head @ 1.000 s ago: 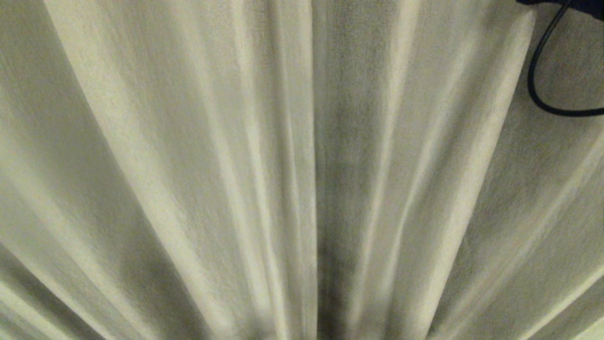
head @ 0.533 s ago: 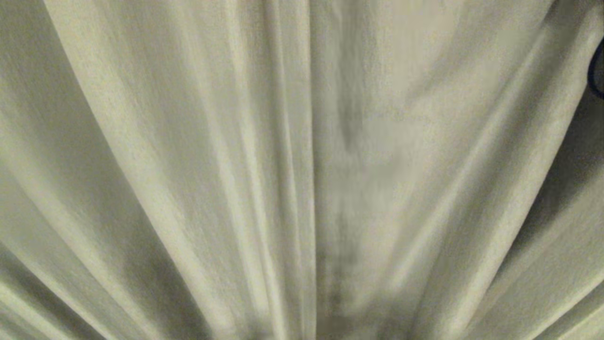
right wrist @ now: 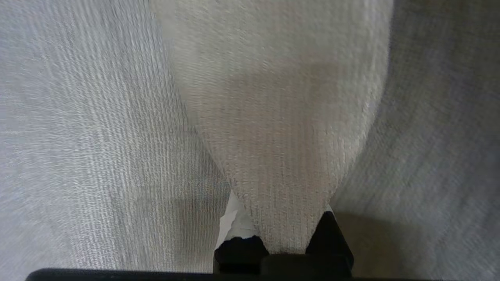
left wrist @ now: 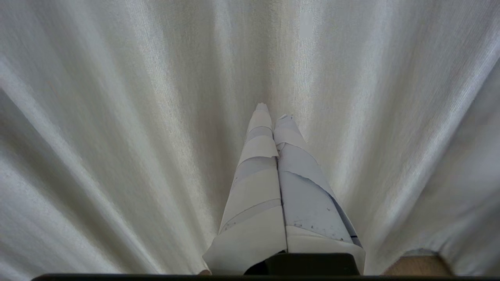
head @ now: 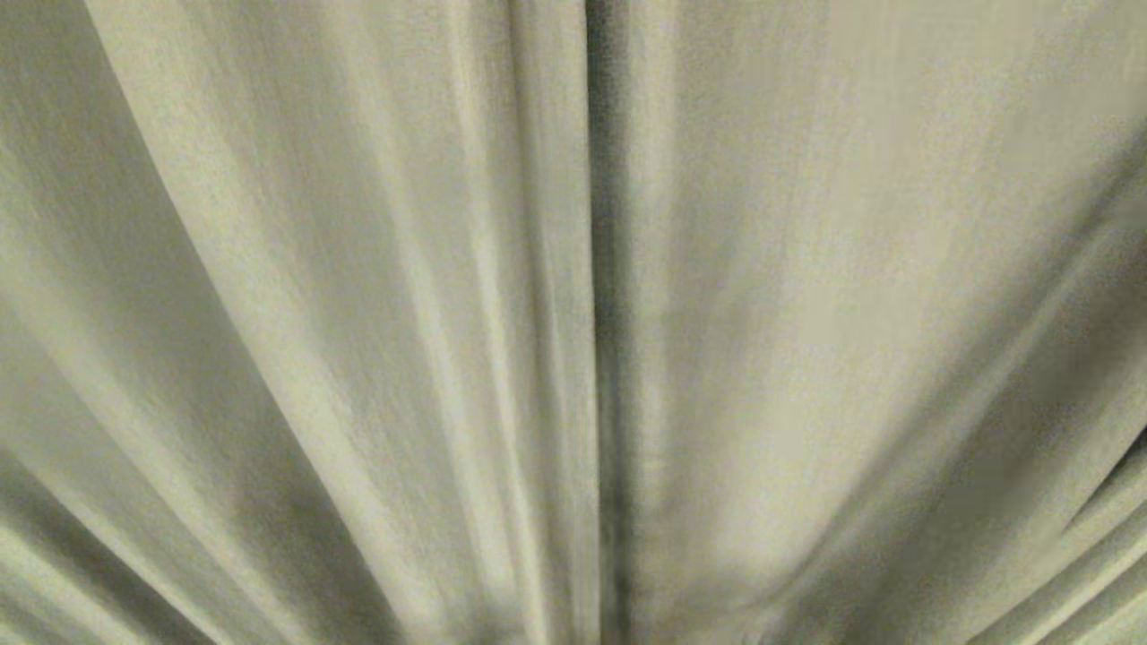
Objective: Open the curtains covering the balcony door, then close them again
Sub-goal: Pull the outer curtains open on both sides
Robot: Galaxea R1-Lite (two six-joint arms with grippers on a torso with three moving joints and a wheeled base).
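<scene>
Whole head view filled by curtains point(head: 358, 313). Left gripper point(left wrist: 273, 111) closed, empty; right gripper point(right wrist: 279, 234) covered by fabric fold, closed.

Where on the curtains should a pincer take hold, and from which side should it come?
Best, I think, on a standing vertical fold of the curtains, pinched across from the room-facing front: flat cloth offers nothing to close on, a pleat ridge does. The right pincer is shut on such a fold; the left pincer holds nothing.
</scene>
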